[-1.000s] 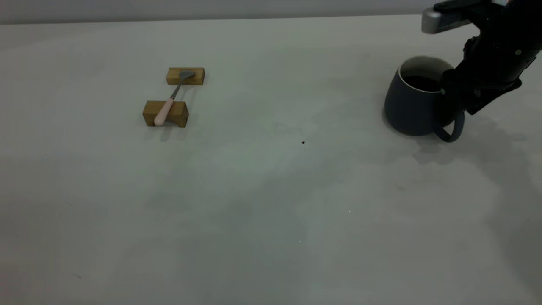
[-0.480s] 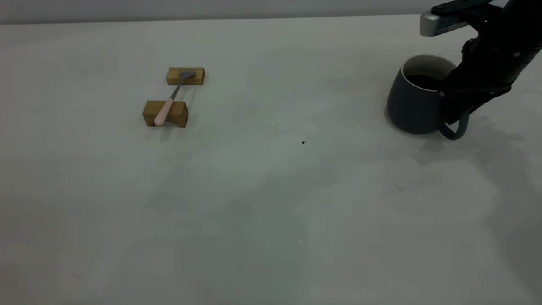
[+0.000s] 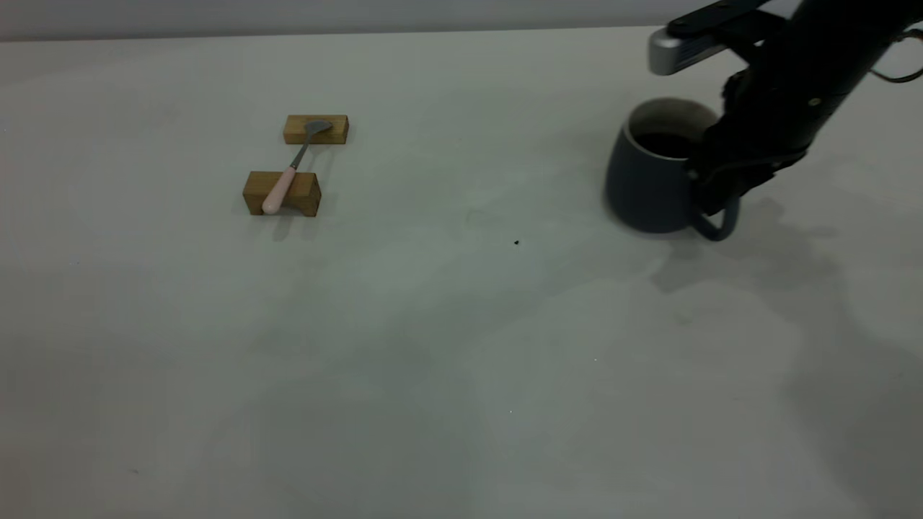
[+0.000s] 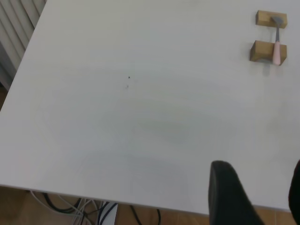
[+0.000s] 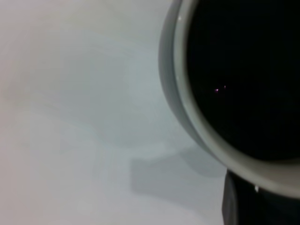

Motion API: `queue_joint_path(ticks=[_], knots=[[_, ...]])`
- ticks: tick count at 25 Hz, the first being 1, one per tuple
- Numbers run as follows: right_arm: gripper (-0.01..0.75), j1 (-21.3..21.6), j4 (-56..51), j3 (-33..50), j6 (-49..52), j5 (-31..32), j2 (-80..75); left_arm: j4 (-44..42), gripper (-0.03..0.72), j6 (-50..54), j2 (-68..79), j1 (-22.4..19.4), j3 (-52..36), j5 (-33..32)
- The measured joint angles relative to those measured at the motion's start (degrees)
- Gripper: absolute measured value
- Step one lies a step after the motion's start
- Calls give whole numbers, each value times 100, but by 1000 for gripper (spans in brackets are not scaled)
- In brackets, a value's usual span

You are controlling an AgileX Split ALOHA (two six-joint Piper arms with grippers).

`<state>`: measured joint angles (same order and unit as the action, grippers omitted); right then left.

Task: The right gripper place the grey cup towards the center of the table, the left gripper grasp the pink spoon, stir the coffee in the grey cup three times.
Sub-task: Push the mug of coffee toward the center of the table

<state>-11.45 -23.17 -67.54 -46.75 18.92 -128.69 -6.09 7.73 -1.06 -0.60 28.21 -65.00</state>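
The grey cup (image 3: 642, 187) is at the table's (image 3: 433, 324) right, dark coffee (image 3: 663, 144) inside. My right gripper (image 3: 714, 191) is shut on the cup at its handle side. In the right wrist view the coffee (image 5: 243, 70) fills the pale rim (image 5: 187, 108), with one finger (image 5: 234, 201) just outside it. The pink spoon (image 3: 285, 184) lies across two wooden blocks at the far left, also seen in the left wrist view as the spoon (image 4: 276, 49). My left gripper (image 4: 260, 197) hangs open over the table edge, far from the spoon and out of the exterior view.
Two small brown blocks (image 3: 316, 130) (image 3: 281, 193) carry the spoon. A tiny dark speck (image 3: 516, 242) lies near the table's middle. Cables (image 4: 89, 206) hang below the table edge in the left wrist view.
My right gripper has carried the grey cup leftward, toward the table's middle. The spoon and blocks have not moved.
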Motion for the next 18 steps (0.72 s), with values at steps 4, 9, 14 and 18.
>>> queue_joint_path(ticks=[4,9,14,18], knots=[[195,-295,-262,0,0,-23,-12,0,394,0,0,0,0,0],[195,-686,-544,0,0,-71,-25,0,394,0,0,0,0,0],[195,-1020,-809,0,0,-207,-30,0,394,0,0,0,0,0],[195,-1194,-878,0,0,-296,-30,0,394,6,0,0,0,0]])
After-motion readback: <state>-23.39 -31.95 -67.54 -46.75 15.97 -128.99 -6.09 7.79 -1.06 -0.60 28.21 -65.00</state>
